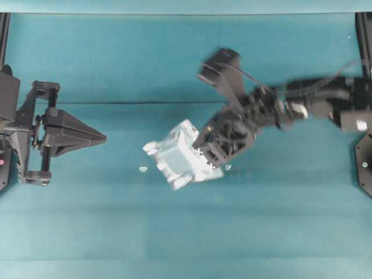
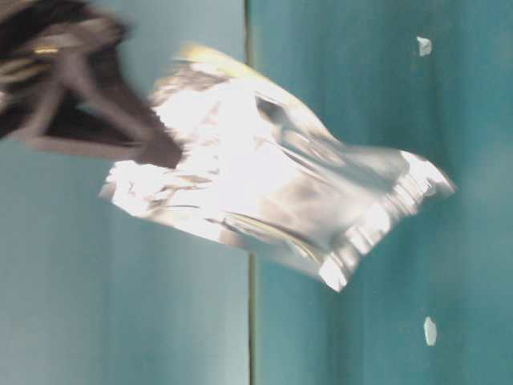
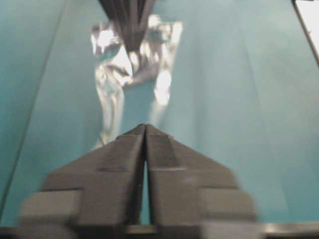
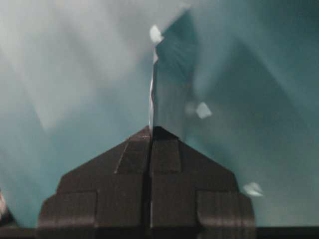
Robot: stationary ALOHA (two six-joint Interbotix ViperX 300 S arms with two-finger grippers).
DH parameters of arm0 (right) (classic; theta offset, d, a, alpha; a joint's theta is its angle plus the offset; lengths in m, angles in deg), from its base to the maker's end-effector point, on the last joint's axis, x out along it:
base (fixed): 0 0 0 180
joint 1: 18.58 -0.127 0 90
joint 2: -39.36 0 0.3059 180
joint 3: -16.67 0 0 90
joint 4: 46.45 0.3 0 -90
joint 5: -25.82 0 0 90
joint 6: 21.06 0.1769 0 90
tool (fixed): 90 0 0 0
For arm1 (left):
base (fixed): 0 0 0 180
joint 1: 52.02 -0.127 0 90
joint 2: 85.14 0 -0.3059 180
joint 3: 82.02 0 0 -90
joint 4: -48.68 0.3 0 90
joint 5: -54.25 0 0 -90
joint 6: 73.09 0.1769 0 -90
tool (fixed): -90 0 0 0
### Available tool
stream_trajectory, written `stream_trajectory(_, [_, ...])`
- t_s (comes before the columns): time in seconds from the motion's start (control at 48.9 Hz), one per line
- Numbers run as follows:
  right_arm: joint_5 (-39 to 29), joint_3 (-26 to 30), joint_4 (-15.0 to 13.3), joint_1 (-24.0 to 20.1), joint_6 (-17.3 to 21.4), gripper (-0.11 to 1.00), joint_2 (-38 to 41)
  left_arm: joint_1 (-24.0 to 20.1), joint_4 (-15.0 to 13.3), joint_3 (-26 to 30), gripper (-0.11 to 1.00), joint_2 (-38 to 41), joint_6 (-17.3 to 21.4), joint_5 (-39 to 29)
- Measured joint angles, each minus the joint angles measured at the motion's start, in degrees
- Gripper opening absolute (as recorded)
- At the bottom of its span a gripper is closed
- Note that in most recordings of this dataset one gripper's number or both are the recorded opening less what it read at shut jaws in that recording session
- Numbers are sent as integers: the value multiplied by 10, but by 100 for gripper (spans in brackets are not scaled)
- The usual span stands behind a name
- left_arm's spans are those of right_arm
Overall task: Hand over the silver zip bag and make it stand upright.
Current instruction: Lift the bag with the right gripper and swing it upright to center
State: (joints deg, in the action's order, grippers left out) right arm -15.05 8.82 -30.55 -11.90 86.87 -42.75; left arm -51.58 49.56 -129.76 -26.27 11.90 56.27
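Near tabletop (image 1: pixel 87 232) centre: right tool (image 1: pixel 203 152) pinching crinkled silver foil zip bag (image 1: pixel 177 154) (lifted, tilted); left tool (image 1: pixel 103 138) pressed together, must spread to receive.

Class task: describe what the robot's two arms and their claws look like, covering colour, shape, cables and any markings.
Both arms are black. The left claw has two flat fingers that taper to a sharp wedge from a wide black frame. The right claw shows the same stepped wedge fingers in its wrist view, and a thin black cable loops over that arm. No markings are legible.
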Motion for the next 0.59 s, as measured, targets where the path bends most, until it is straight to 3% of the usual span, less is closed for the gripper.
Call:
stream_trajectory(0.204, [-164, 116, -3, 2, -118, -5, 69, -5, 0, -21, 72, -18, -4, -1])
stream_trajectory(0.286, [-209, 156, -3, 2, -162, -5, 92, -5, 0, -25, 88, -22, -4, -1])
stream_trajectory(0.45, [-299, 226, -8, 3, -230, -5, 131, -5, 0, -27, 86, -24, -4, -3])
stream_trajectory(0.593, [-349, 258, -30, 4, -262, -5, 150, -5, 0, -28, 85, -23, -4, -11])
